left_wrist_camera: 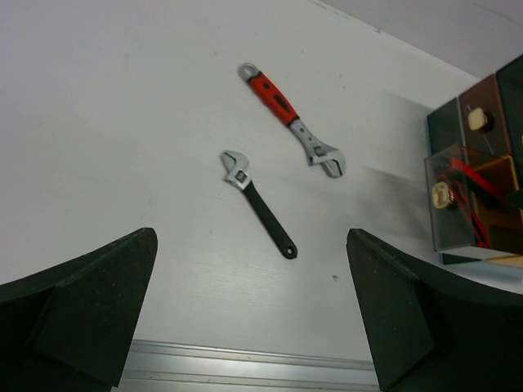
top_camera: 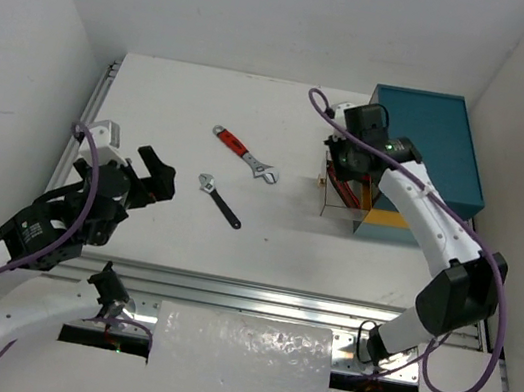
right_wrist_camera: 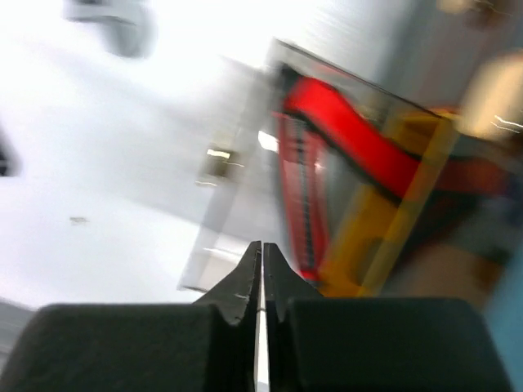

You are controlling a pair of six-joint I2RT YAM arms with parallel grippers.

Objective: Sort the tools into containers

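A red-handled adjustable wrench (top_camera: 243,153) and a smaller black-handled wrench (top_camera: 219,199) lie on the white table's middle; both show in the left wrist view, red (left_wrist_camera: 290,119) and black (left_wrist_camera: 258,204). The teal box (top_camera: 432,155) stands at the far right with a clear drawer (top_camera: 343,188) pulled out, red tools inside (right_wrist_camera: 359,147). My left gripper (top_camera: 154,175) is open and empty, left of the wrenches. My right gripper (top_camera: 341,159) is shut with nothing seen between its jaws, hovering at the open drawer (right_wrist_camera: 245,188).
A metal rail (top_camera: 264,298) runs along the table's near edge. White walls close in on the left, back and right. The box has a yellow lower band (top_camera: 385,219).
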